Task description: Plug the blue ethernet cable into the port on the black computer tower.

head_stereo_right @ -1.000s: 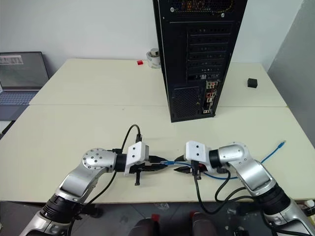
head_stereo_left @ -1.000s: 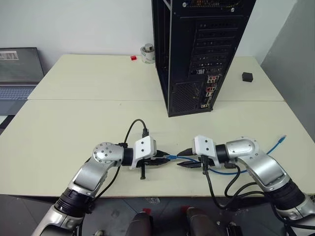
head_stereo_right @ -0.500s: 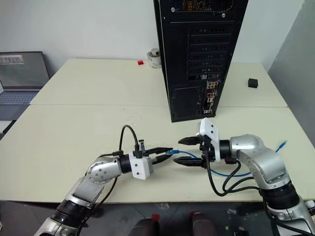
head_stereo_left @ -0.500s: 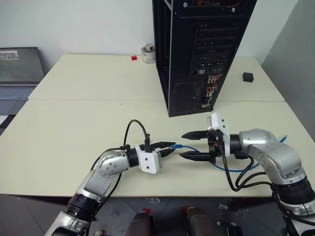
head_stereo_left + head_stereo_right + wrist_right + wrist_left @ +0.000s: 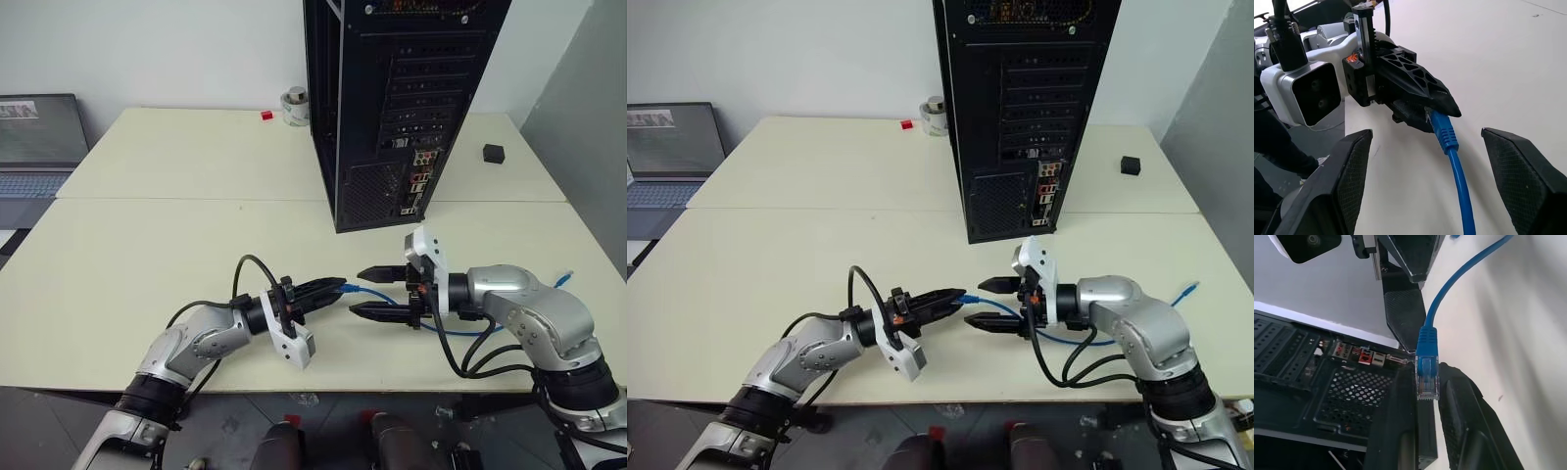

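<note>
The blue ethernet cable runs from my left gripper across the table to its free end at the right. The left gripper is shut on the cable's clear plug, held well above the table. My right gripper faces it, open, with one finger behind the cable and one in front; its pads stand clear of the cord. The black computer tower stands behind both grippers, rear face towards me. The port is somewhere in its cluster of small coloured connectors; I cannot pick it out.
A grey laptop sits at the far left. A small roll and a red bit lie behind the tower's left side, a small black box to its right. The table's front edge is just below the grippers.
The right gripper opened off the cable, rose and rolled so its fingers stand one behind the other. The left wrist rolled, bringing its white camera block to the front, still gripping the plug.
</note>
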Controlling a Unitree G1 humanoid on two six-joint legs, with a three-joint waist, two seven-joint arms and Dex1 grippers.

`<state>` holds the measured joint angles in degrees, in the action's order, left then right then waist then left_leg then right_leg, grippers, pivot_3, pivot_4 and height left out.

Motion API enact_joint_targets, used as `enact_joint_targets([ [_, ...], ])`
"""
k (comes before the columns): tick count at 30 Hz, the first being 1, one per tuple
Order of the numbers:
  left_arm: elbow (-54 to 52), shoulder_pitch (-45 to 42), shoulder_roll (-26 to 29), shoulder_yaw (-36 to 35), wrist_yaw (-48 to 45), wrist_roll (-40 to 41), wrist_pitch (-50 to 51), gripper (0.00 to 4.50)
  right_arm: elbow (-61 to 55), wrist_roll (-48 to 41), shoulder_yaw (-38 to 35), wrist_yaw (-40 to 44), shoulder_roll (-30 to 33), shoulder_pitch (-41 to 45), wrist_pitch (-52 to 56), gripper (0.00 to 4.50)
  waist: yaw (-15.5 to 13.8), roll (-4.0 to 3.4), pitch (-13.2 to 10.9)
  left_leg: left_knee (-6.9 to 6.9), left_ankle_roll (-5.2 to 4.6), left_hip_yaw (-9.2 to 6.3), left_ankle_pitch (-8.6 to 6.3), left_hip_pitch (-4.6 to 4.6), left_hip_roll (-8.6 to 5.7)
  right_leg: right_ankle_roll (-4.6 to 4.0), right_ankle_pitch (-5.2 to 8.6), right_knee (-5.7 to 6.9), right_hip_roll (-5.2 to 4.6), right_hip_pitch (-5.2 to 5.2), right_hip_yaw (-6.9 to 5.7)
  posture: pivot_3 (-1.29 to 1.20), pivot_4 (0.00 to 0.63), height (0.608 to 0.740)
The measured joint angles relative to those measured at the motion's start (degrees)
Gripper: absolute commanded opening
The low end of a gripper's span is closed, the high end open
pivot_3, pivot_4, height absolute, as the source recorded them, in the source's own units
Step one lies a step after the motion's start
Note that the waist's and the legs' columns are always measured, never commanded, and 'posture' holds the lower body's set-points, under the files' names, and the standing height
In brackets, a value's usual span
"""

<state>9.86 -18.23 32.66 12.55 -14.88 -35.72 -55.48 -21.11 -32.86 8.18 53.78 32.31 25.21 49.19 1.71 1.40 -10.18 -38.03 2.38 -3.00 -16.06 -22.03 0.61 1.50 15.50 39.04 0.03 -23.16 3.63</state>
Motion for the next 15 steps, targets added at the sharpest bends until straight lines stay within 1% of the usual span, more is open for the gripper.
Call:
enact_joint_targets([
  [3,0.08,-0.03,0.5,0.0,1.83,-1.26,0.0,0.31,0.33,0.0,0.34,-0.32,-1.17,0.07,0.02,3.77,0.03,0.0,0.0,0.0,0.0,0.0,0.0,0.0,0.0,0.0,0.0,0.0,0.0,0.0,0.0,0.0,0.15,0.74],
  [5,0.08,-0.05,0.72,0.01,2.67,-1.74,0.01,0.31,0.74,0.0,1.02,-0.38,-1.49,0.27,0.04,3.4,0.01,0.0,0.0,0.0,0.0,0.0,0.0,0.0,-0.01,0.0,0.0,0.0,0.0,0.0,0.0,0.0,0.15,0.74],
  [6,0.08,-0.07,0.9,0.01,3.12,-1.85,0.02,0.31,1.1,0.03,1.2,-0.44,-1.71,0.32,0.04,3.38,0.0,0.0,0.0,0.0,0.0,0.0,0.0,0.0,-0.01,0.0,0.0,0.0,0.0,0.0,-0.01,0.0,0.15,0.74],
  [7,0.08,-0.07,1.02,0.01,3.38,-2.0,0.02,0.31,1.34,0.08,1.39,-0.56,-1.89,0.37,0.03,3.01,0.0,0.0,0.0,0.0,0.0,0.0,0.0,0.0,-0.01,0.0,0.0,0.0,0.0,0.0,0.0,0.0,0.15,0.74],
  [8,0.08,-0.07,1.1,0.01,3.67,-2.26,0.02,0.31,1.44,0.1,1.7,-0.76,-2.05,0.42,0.03,2.76,0.0,0.0,0.0,0.0,0.0,0.0,0.0,0.0,0.0,0.0,0.0,0.01,0.0,0.0,-0.01,0.0,0.15,0.74],
  [9,0.08,-0.07,1.18,0.05,4.05,-2.57,0.02,0.31,1.57,0.12,2.01,-0.98,-2.22,0.52,0.01,2.61,0.01,0.0,0.0,0.0,0.0,0.0,0.0,0.0,0.0,0.0,0.0,0.01,0.0,0.0,-0.01,0.0,0.15,0.74],
  [10,0.07,-0.07,1.27,0.09,4.22,-2.63,0.01,0.31,1.8,0.13,2.12,-1.2,-2.39,0.62,-0.01,2.31,0.01,0.0,0.0,0.0,0.0,-0.01,0.0,0.0,0.0,0.0,0.0,0.01,0.0,0.0,-0.01,0.0,0.15,0.74],
  [11,0.05,-0.06,1.42,0.12,4.28,-2.64,0.0,0.31,2.04,0.14,2.12,-1.43,-2.53,0.74,-0.05,2.12,0.01,0.0,0.0,0.0,0.0,0.0,0.0,0.0,0.0,0.0,0.0,0.01,0.0,0.0,-0.01,0.0,0.15,0.74],
  [12,0.03,-0.04,1.56,0.16,4.33,-2.66,-0.03,0.31,2.35,0.16,2.12,-1.59,-2.68,0.81,-0.09,1.76,0.01,0.0,0.0,0.0,0.0,0.0,0.0,0.0,0.0,0.0,0.0,0.01,0.0,0.0,-0.01,0.0,0.15,0.74],
  [15,-0.08,0.2,1.97,0.5,4.67,-2.68,-0.2,0.31,3.13,0.23,2.12,-2.1,-2.91,0.82,-0.13,1.03,0.01,0.0,0.0,0.0,0.0,-0.01,0.0,0.0,0.0,0.0,0.0,0.01,0.0,0.0,-0.01,0.0,0.15,0.74],
])
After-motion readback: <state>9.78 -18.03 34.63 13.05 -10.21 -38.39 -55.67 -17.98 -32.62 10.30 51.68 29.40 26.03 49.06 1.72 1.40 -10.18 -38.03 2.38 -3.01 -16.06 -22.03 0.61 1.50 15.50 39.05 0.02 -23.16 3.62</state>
